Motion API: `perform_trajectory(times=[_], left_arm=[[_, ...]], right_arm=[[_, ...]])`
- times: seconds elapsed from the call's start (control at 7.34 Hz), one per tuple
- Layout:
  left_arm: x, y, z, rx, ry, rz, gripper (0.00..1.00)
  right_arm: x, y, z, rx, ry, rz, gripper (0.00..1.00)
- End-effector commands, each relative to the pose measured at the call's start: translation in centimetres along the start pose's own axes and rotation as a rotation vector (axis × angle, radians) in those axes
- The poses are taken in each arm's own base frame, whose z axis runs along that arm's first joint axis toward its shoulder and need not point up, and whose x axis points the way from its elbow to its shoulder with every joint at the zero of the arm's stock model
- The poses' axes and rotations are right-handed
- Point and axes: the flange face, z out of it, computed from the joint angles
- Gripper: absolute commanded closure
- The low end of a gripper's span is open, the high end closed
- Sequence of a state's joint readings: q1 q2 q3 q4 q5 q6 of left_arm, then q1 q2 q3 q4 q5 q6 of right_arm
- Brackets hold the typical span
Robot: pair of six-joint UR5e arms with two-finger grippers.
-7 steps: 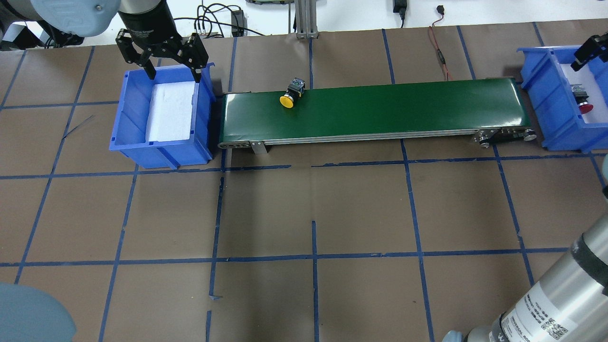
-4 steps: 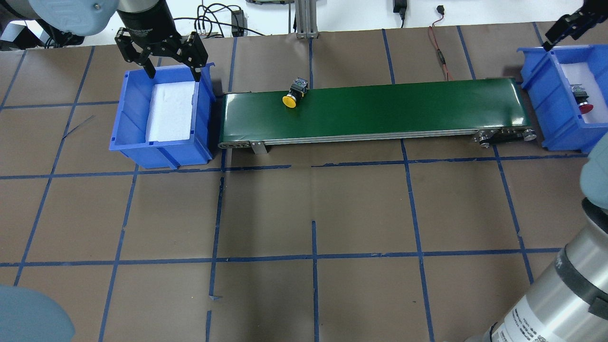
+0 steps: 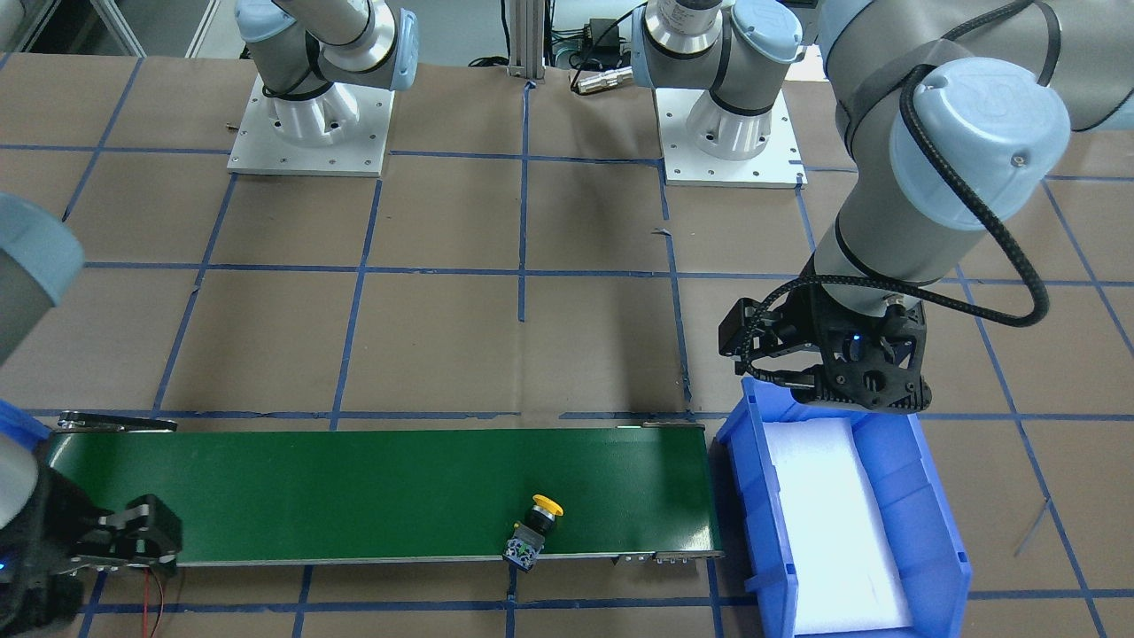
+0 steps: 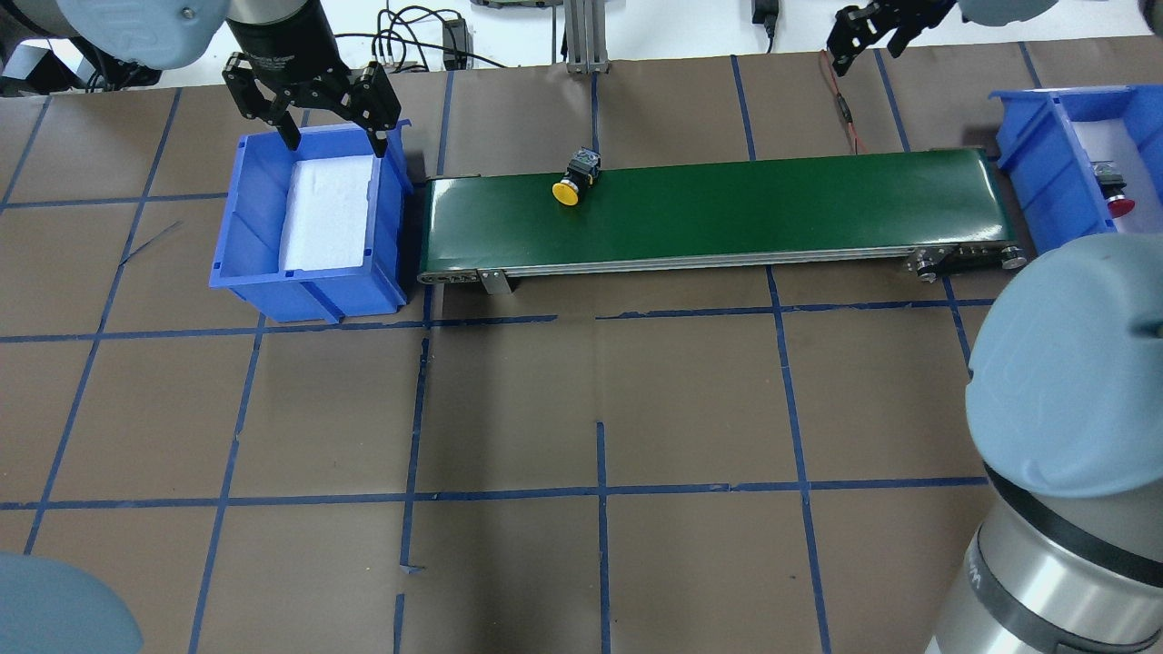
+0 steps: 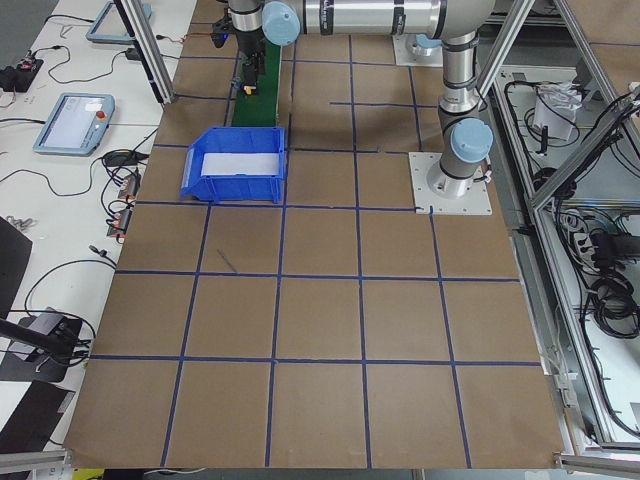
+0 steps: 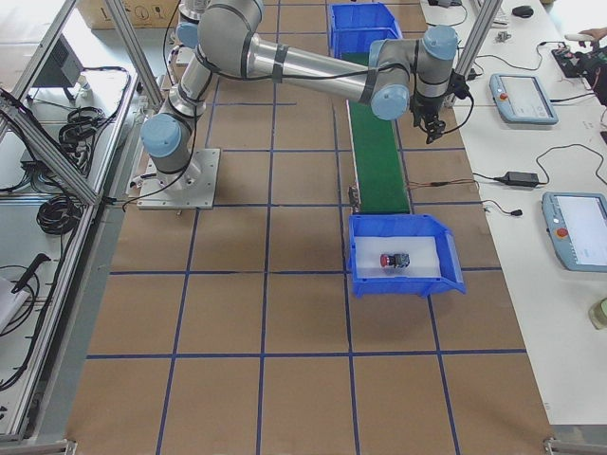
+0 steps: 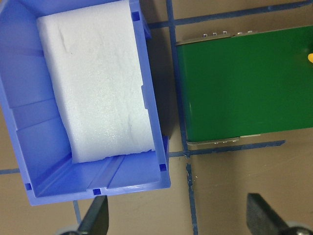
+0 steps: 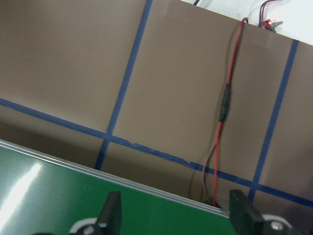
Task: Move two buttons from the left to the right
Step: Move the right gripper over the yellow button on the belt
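The yellow-capped button (image 4: pixel 572 182) lies on its side on the green conveyor belt (image 4: pixel 727 209), near the belt's left end and far edge; it also shows in the front view (image 3: pixel 536 525). The red-capped button (image 4: pixel 1113 195) lies on white foam in the right blue bin (image 4: pixel 1031 173), also seen in the right side view (image 6: pixel 394 260). My left gripper (image 4: pixel 334 138) is open and empty above the far end of the left blue bin (image 4: pixel 241 227). My right gripper (image 4: pixel 870 36) is open and empty, beyond the belt's far edge, left of the right bin.
The left bin holds only a white foam pad (image 7: pixel 98 83). A red cable (image 8: pixel 222 112) lies on the brown table behind the belt, under my right gripper. My right arm's elbow (image 4: pixel 1072 363) fills the overhead view's lower right.
My right gripper has swung left from over the right bin to behind the belt. The yellow button has shifted slightly right along the belt. The left gripper has not moved.
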State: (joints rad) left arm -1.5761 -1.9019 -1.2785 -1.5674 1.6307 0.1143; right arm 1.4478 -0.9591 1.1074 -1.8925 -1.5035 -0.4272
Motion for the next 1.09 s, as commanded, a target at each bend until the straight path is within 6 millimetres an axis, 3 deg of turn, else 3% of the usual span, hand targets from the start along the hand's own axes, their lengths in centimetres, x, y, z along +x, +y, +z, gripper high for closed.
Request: perform_trajectory(times=[0.0,0.27,0.54,0.95], left_arm=[[0.0,-0.1,0.3,-0.003,-0.001,0.002,0.00],[0.1,0.0,0.2,-0.002,-0.001,0.002,0.00],[0.0,-0.1,0.4,-0.003,-0.001,0.000,0.00],[0.0,-0.2,0.5,-0.005,-0.001,0.000,0.00]], right_arm=[[-7.0,-1.6,3.0,-0.027,-0.016,0.138,0.19],[-10.8,-1.7,4.0,-0.058,-0.024,0.385,0.19],[-12.9,-0.8,5.7,-0.096,-0.035,0.570,0.20],[-18.3,-1.2,6.8,-0.108,-0.041,0.688,0.20]])
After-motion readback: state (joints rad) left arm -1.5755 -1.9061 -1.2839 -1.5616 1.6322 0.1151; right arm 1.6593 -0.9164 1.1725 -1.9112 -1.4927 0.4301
